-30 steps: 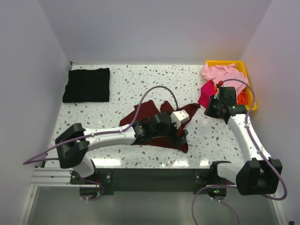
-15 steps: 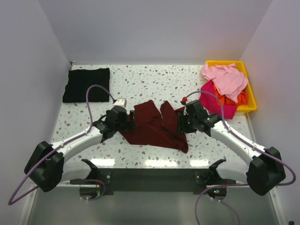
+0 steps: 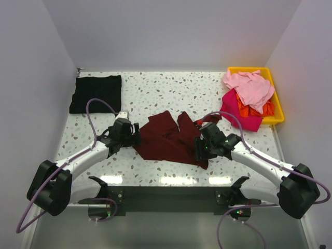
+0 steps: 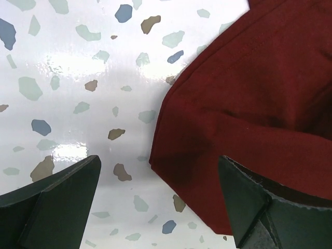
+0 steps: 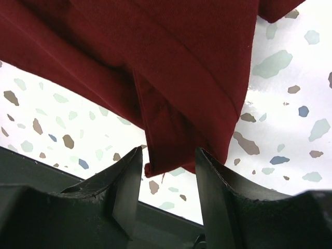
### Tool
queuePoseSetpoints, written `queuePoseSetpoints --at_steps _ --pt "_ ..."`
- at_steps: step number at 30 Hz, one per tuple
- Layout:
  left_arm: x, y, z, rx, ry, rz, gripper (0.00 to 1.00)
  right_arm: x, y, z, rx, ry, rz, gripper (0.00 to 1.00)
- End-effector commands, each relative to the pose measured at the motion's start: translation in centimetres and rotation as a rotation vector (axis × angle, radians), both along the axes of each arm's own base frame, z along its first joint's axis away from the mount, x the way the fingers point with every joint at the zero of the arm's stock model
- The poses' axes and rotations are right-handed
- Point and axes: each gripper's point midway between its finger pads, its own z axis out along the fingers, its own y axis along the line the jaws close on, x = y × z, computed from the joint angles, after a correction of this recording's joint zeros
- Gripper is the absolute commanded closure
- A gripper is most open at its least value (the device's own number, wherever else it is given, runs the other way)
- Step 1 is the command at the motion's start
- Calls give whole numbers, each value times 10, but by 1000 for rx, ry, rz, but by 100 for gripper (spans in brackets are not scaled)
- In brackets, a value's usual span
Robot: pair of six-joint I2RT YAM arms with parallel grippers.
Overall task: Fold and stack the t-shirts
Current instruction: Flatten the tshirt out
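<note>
Top view: maroon shirt (image 3: 168,139) lies rumpled on the table (image 3: 171,88), centre frame. Black shirt (image 3: 96,93) lies folded flat, upper left. Pink shirt (image 3: 251,85), magenta shirt (image 3: 236,111) and orange shirt (image 3: 254,108) are heaped at the bin (image 3: 277,104), upper right. Left gripper (image 3: 136,139) is at the maroon shirt's left edge, right gripper (image 3: 199,148) at its lower right corner.

Left wrist view: fingers (image 4: 52,202) are spread wide with the cloth edge between them, nothing pinched.

Right wrist view: fingers (image 5: 122,181) stand partly apart around a hem corner, not clamped.

Cloth looks soft, light and limp, and likely to sag. Best pinched at hem corners, both sides together.
</note>
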Motion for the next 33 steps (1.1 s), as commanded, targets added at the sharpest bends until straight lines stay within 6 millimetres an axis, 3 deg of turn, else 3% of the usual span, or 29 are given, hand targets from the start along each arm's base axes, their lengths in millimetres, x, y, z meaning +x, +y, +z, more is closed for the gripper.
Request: queuePoseSetpoints --at_steps 1,9,14,15,18,22,25,26,28,33 --pt "5 -4 2 -49 -25 13 0 -2 -4 -3 -17 -3 -32 51" --pt "3 1 -2 -42 -16 23 0 -14 3 -18 -71 59 -4 56" --pt "4 -1 -4 -57 -21 13 0 -15 -1 -19 -103 63 -11 84" --pt "4 -2 -5 -61 -22 7 0 -13 -2 -17 -109 59 -19 96" --pt "5 -6 -8 -68 -22 -11 0 -1 -2 3 -119 7 -46 100" --pt "5 -3 -15 -46 -7 -8 2 40 -6 55 -155 -161 -103 100" --pt "4 -2 -18 -44 -5 -7 6 70 -28 83 -178 -223 -172 100" --pt "4 -2 -21 -45 -4 -10 9 83 -46 90 -165 -232 -237 100" --pt "4 -4 -21 -56 -10 -15 12 97 -56 104 -143 -264 -255 100" --pt "9 -24 -22 -137 -22 -68 32 112 -76 107 -168 -258 -300 100"
